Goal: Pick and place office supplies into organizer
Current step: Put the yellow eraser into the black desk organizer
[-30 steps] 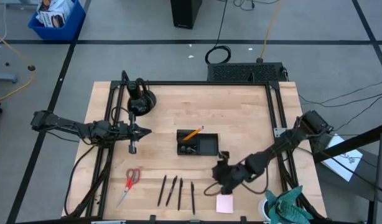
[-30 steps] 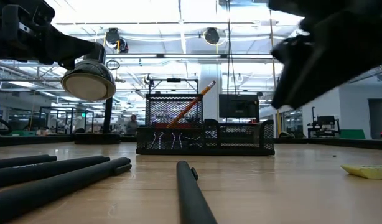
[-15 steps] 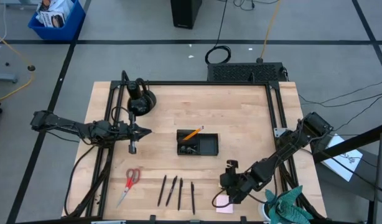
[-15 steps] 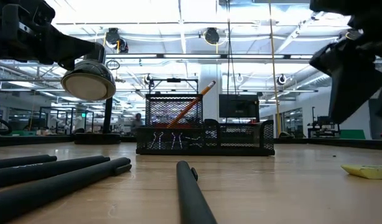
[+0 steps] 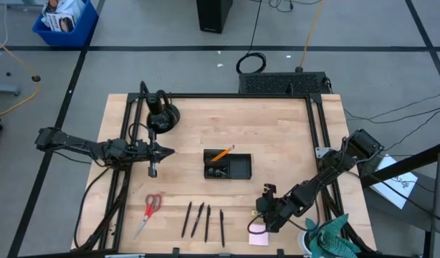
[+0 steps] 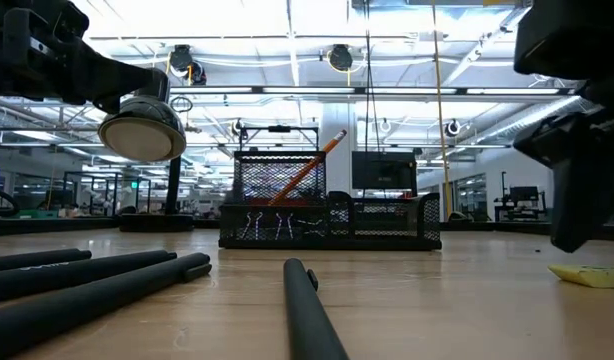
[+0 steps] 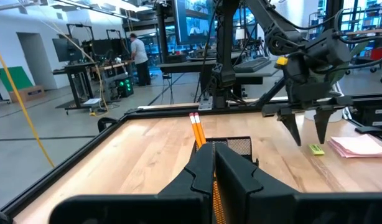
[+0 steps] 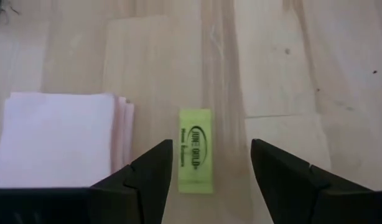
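right gripper [image 8: 206, 165] spread wide, astride eraser [image 8: 195, 150] to straddle it for grasp | pad [image 8: 57, 137] beside | left gripper [image 7: 213, 163] clenched, empty, waiting

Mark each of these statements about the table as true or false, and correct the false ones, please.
1. The right pincer is open above the yellow-green piece. True.
2. The pink notepad lies inside the organizer. False: it lies on the table, beside the yellow-green piece.
3. An orange pencil stands tilted in the organizer. True.
4. The red-handled scissors are held by the left pincer. False: they lie on the table near the front edge, and the left pincer is shut, away from them.
5. Four black pens lie side by side on the table. True.
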You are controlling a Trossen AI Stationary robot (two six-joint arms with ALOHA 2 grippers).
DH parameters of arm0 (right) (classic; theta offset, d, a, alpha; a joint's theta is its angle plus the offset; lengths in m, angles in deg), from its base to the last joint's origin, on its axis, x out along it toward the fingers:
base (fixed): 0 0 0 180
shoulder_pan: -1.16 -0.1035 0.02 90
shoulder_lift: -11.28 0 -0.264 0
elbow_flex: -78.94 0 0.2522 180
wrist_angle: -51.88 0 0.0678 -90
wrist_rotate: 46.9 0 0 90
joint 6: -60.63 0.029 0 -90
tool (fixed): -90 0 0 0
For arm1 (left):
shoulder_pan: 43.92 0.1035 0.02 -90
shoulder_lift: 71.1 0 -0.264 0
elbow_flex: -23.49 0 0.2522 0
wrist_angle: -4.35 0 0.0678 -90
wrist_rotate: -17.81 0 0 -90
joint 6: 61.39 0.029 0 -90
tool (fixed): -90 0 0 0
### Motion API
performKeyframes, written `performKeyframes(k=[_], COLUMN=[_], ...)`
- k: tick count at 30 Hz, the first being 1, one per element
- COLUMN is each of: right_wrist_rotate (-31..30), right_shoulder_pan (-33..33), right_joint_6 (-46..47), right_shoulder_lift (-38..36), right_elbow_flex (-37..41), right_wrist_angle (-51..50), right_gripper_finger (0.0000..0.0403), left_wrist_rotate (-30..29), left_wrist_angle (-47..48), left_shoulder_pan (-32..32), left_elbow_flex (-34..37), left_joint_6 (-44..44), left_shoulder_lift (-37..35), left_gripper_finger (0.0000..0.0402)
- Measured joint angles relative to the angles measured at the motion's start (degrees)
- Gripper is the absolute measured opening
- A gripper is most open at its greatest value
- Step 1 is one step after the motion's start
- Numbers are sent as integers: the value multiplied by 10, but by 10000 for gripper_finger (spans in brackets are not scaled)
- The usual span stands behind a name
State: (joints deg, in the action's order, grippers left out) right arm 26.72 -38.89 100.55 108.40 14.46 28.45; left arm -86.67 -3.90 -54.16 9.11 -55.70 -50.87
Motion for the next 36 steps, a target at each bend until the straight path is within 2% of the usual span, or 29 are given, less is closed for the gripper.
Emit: performKeyframes(k=[7,16,23,27,36], right_wrist_rotate=[-5,-35,-39,-39,-47], right_shoulder_pan=[-16,-29,-29,-28,-28], right_joint_6=[8,16,14,23,-2], right_shoulder_lift=[1,60,63,64,65], right_elbow_flex=[0,-2,-2,-1,1], right_wrist_angle=[0,13,20,21,48], right_gripper_finger=[208,208,203,171,52], left_wrist_rotate=[0,0,0,0,0], left_wrist_angle=[0,-1,-1,-1,-1], left_shoulder_pan=[0,0,0,0,0], left_elbow_flex=[0,0,0,0,0], left_joint_6=[0,0,0,0,0], left_shoulder_lift=[0,0,0,0,0], left_gripper_finger=[21,21,21,21,21])
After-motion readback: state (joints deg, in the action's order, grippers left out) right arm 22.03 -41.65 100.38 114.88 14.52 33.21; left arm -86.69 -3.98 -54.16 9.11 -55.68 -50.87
